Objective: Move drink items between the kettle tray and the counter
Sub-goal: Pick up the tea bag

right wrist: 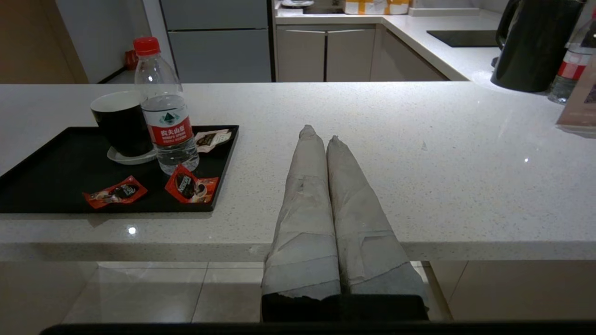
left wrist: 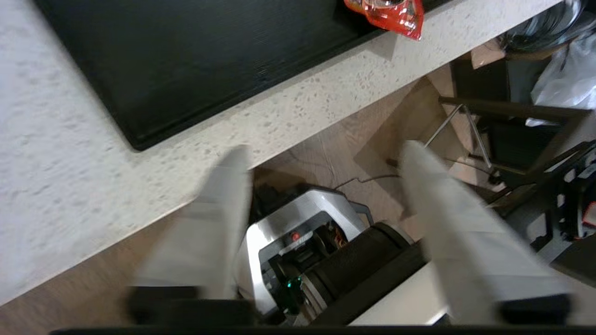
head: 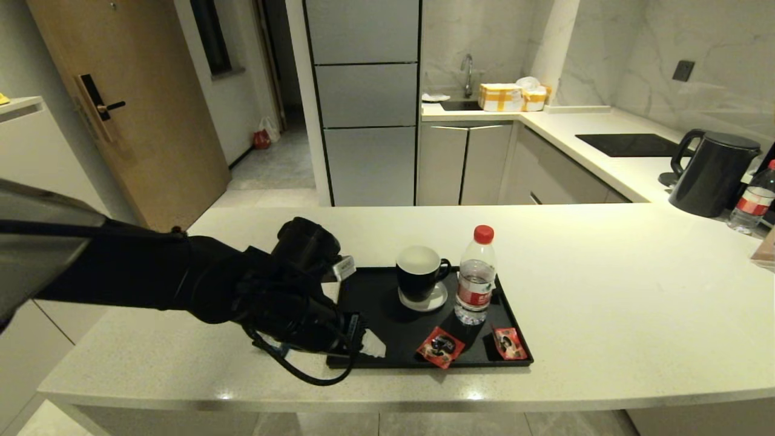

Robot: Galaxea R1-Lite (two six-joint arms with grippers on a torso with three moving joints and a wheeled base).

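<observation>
The black kettle tray [head: 381, 297] lies on the cream counter [head: 605, 303]. On it stand a clear water bottle [head: 476, 280] with a red cap and a black mug [head: 418, 272] on a saucer. Two red sachets [head: 440, 347] [head: 510, 343] lie near its front rim. A paler sachet [right wrist: 212, 138] lies behind the bottle [right wrist: 165, 125]. My left gripper [head: 366, 344] hangs open and empty over the tray's front left corner [left wrist: 135, 139], with a red sachet [left wrist: 393, 11] farther along. My right gripper [right wrist: 319, 132] is shut and empty, low at the counter's front edge, right of the tray [right wrist: 46, 186].
A tall black kettle [head: 714, 172] and a second red-labelled bottle [head: 751, 203] stand at the far right of the counter. A black hob [head: 629, 144] and a sink with yellow boxes [head: 502, 97] are on the back worktop. The counter's front edge [left wrist: 298, 121] runs just under my left fingers.
</observation>
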